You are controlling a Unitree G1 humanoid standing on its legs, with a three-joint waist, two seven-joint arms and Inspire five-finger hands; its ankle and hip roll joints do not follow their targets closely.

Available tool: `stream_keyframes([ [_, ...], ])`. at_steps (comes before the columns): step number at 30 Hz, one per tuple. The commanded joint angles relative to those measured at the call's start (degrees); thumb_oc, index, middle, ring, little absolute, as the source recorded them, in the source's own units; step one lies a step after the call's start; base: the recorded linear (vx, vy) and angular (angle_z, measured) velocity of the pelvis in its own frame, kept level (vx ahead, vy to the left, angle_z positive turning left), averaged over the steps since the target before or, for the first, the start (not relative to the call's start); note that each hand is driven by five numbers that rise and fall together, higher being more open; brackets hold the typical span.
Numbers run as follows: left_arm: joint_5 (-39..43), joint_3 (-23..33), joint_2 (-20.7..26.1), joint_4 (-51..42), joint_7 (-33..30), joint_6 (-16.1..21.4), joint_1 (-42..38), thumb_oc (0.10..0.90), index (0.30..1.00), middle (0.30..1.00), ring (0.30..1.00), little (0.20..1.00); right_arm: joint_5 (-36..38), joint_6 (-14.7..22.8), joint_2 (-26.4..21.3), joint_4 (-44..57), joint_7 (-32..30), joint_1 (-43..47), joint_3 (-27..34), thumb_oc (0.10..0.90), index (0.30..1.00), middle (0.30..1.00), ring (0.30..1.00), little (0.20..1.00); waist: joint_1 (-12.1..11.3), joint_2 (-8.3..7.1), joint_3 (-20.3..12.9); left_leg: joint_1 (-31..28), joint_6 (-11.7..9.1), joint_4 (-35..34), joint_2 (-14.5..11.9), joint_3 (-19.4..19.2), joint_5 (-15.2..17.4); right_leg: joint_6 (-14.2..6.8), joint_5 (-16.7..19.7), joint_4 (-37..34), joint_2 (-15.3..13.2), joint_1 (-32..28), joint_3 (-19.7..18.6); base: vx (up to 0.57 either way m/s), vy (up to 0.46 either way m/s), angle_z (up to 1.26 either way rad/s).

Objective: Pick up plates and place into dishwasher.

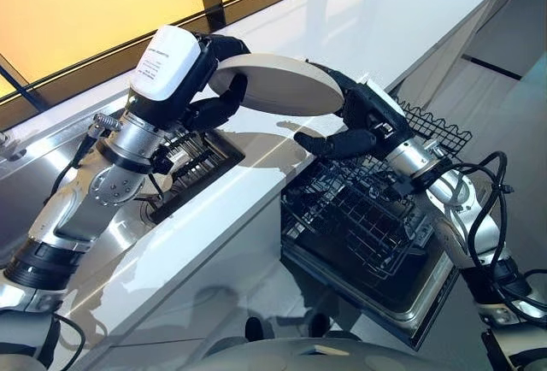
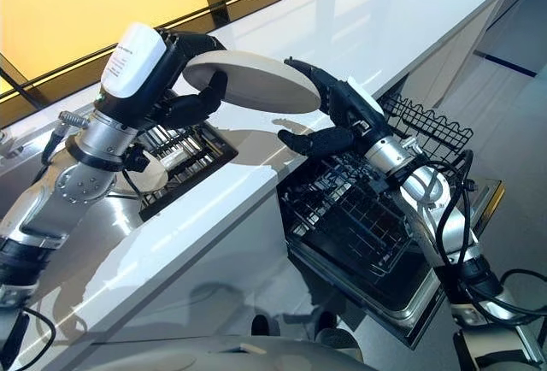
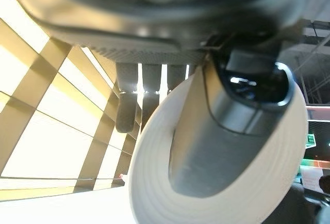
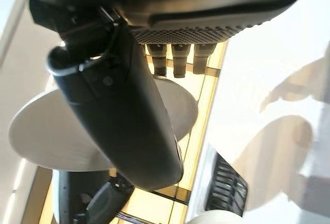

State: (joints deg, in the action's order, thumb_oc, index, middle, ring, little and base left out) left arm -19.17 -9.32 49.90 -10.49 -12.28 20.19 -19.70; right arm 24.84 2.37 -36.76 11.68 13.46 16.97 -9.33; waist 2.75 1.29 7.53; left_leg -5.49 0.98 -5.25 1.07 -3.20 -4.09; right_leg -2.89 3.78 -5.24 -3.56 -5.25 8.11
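— Any writing readable?
— Small print on the left hand's white cover, too fine to make out.
— Where's the plate?
— Mid-frame, above the white surface, left hand clamped on its left rim; right hand is open at the right rim.
— Hidden parts?
— The dishwasher rack, lower right, sits partly behind the right arm.

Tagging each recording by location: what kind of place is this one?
Most likely a kitchen, perhaps a demo one: a long white countertop, an open dishwasher with a dark wire rack pulled out below it, and a white plate held over the counter between the left hand and right hand.
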Motion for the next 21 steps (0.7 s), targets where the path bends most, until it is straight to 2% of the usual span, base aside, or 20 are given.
stream_keyframes([
  [1, 3.6, -0.2, -0.6, -1.7, -1.4, 0.1, -11.8, 0.100, 0.300, 0.300, 0.300, 0.200, 3.7, 10.0, 2.0, 8.9, -3.8, 9.0, 3.4, 0.800, 0.900, 0.900, 0.900, 0.900, -0.2, -0.54, -4.6, -2.3, 0.4, 0.2, 2.8, -1.0, 7.0, -1.0, -5.9, 3.1, 4.1, -1.6, 0.8, 0.01, -0.001, 0.05],
  [5, 3.9, -1.1, -1.4, -1.4, -0.3, -0.5, -12.2, 0.100, 0.300, 0.300, 0.300, 0.200, 3.5, 13.3, 3.7, 9.9, -7.1, 10.0, 4.1, 0.800, 0.900, 0.900, 0.900, 0.900, -0.2, -0.37, -4.5, -2.5, 0.5, 0.2, 2.9, -0.9, 7.2, -0.9, -6.0, 3.1, 4.2, -1.7, 0.7, 0.01, 0.000, 0.02],
  [9, 3.7, -1.5, -1.9, -1.3, 0.2, -0.3, -12.4, 0.100, 0.300, 0.300, 0.300, 0.200, 2.5, 12.7, 4.5, 10.4, -6.9, 10.4, 4.3, 0.800, 0.900, 0.900, 0.900, 0.900, -0.2, -0.29, -4.5, -2.6, 0.5, 0.2, 2.9, -0.9, 7.3, -0.9, -6.0, 3.1, 4.2, -1.8, 0.6, 0.00, 0.000, 0.00],
  [14, 4.5, 0.1, -0.5, -2.8, -1.5, 1.0, -11.8, 0.100, 0.300, 0.300, 0.300, 0.200, -1.4, -1.1, 0.6, 9.0, 2.3, 8.3, 3.0, 0.800, 0.900, 0.900, 0.900, 0.900, -0.2, -0.74, -4.7, -2.4, 0.4, 0.2, 2.9, -0.9, 7.1, -0.9, -6.2, 3.2, 4.0, -1.6, 0.8, 0.00, 0.000, 0.00],
  [16, 4.7, 1.5, 0.7, -3.6, -3.2, 1.4, -11.4, 0.100, 0.300, 0.300, 0.300, 0.200, -1.6, -4.1, -2.7, 8.5, 4.9, 7.3, 2.3, 0.800, 0.900, 0.900, 0.900, 0.900, -0.2, -1.05, -4.9, -2.2, 0.3, 0.2, 2.8, -1.0, 7.0, -0.9, -6.2, 3.2, 4.0, -1.5, 1.0, 0.00, 0.000, 0.00],
  [21, 4.9, 3.1, 2.5, -2.8, -7.5, 3.3, -10.9, 0.100, 0.300, 0.300, 0.300, 0.200, 0.7, -6.6, -5.7, 5.6, 6.8, 7.8, 1.1, 0.800, 0.900, 0.900, 0.900, 0.900, -0.2, -1.45, -5.1, -2.0, 0.1, 0.2, 2.8, -0.9, 6.8, -0.7, -6.0, 3.2, 4.0, -1.5, 1.1, 0.00, -0.004, 0.01],
])
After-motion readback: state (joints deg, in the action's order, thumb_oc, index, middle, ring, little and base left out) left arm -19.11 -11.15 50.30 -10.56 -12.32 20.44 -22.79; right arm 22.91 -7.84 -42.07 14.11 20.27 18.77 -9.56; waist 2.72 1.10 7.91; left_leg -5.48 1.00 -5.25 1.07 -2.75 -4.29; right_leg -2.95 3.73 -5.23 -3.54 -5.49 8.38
